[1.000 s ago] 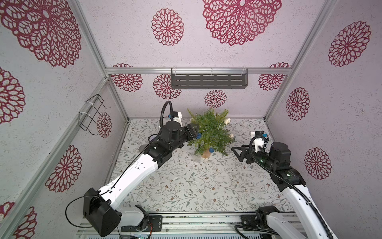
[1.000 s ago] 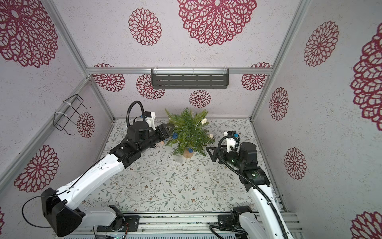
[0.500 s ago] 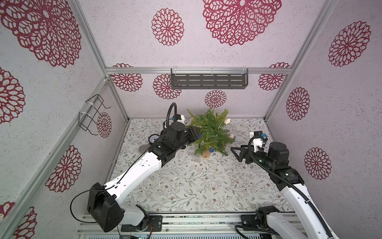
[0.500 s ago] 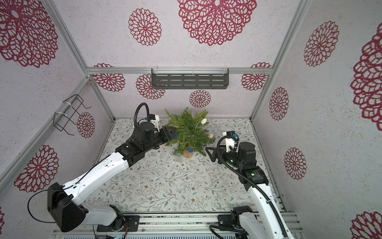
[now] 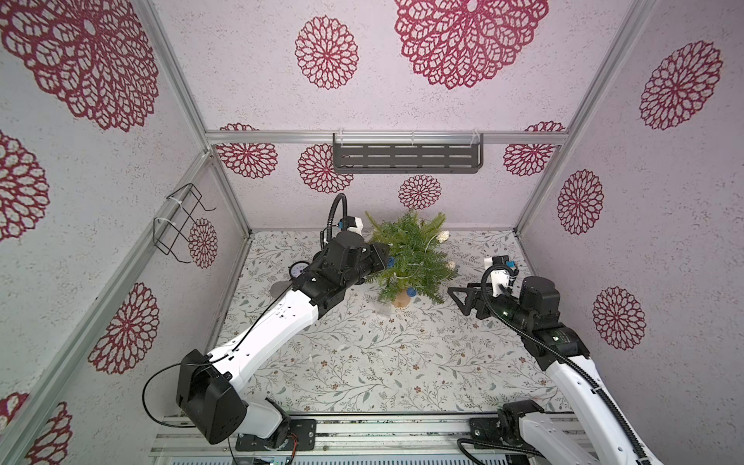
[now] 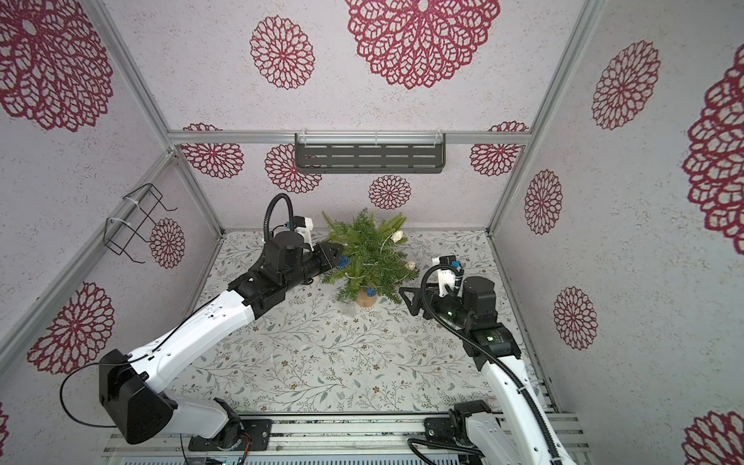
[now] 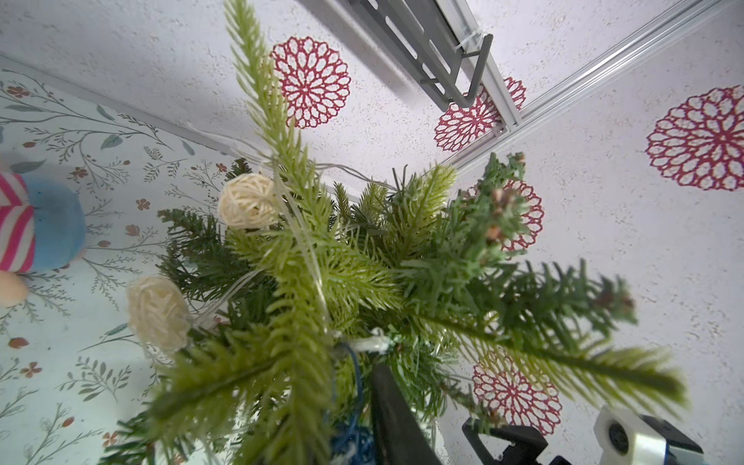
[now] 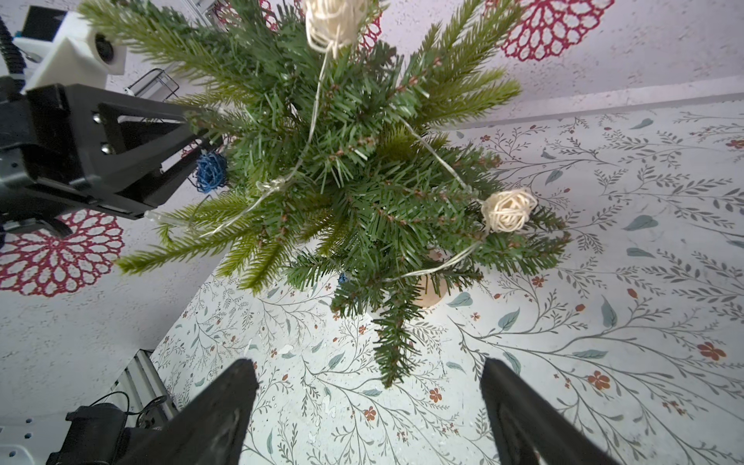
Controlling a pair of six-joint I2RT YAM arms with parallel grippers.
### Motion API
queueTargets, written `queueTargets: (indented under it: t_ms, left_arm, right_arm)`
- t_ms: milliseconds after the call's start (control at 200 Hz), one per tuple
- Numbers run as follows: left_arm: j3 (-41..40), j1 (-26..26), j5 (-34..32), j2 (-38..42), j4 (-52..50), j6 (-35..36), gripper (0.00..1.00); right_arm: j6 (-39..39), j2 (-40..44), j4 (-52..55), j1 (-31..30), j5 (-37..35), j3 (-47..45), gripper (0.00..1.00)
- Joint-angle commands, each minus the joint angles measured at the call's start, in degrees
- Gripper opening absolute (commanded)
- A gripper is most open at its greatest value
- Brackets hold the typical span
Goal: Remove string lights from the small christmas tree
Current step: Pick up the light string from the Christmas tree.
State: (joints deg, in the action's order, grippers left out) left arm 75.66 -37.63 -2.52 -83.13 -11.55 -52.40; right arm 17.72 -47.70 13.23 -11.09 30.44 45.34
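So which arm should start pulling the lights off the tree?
Left, likely: the left fingers reach into the tree beside the blue ball on the string lights; the right fingers stand open, short of it.

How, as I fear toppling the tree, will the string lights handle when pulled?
Probably floppy: the string lights sag in loops between branches. Likely to snag, threading through needles of the small christmas tree. Tree may tip; its base looks narrow.

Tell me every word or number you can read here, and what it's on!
No text can be read anywhere in these pictures.
Small round white-faced thing on the table: any marks on it are too small to read.
Walls: only red flower shapes, no letters.
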Motion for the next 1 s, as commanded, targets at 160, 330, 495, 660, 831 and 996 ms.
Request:
queueTargets:
  t_ms: [160, 330, 495, 660, 831, 996]
  left_arm:
    - [2.1, -0.6, -2.1, -0.7, -2.4, 1.4, 0.13]
    - [2.6, -0.9, -2.5, -0.4, -3.2, 1.9, 0.10]
    - [4.4, -1.4, -2.8, -0.4, -4.6, 3.3, 0.07]
    - [6.6, -1.5, -2.5, -0.7, -6.1, 4.8, 0.06]
    - [7.5, -1.5, -3.3, -0.5, -6.6, 5.8, 0.06]
    - [9.7, -1.5, -5.2, -0.6, -8.7, 8.0, 0.06]
  right_arm:
    - [0.1, 0.0, -2.2, -0.4, -0.6, -0.3, 0.92]
    - [0.1, -0.1, -2.6, -0.4, -0.7, -0.4, 0.92]
    - [0.1, -0.3, -3.0, -0.4, -0.8, -0.3, 0.92]
    - [0.1, -0.5, -2.9, -0.5, -0.7, 0.1, 0.92]
    - [0.0, -0.9, -3.1, -0.5, -0.9, 0.4, 0.93]
    - [-0.1, -1.3, -3.1, -0.5, -0.7, 0.8, 0.92]
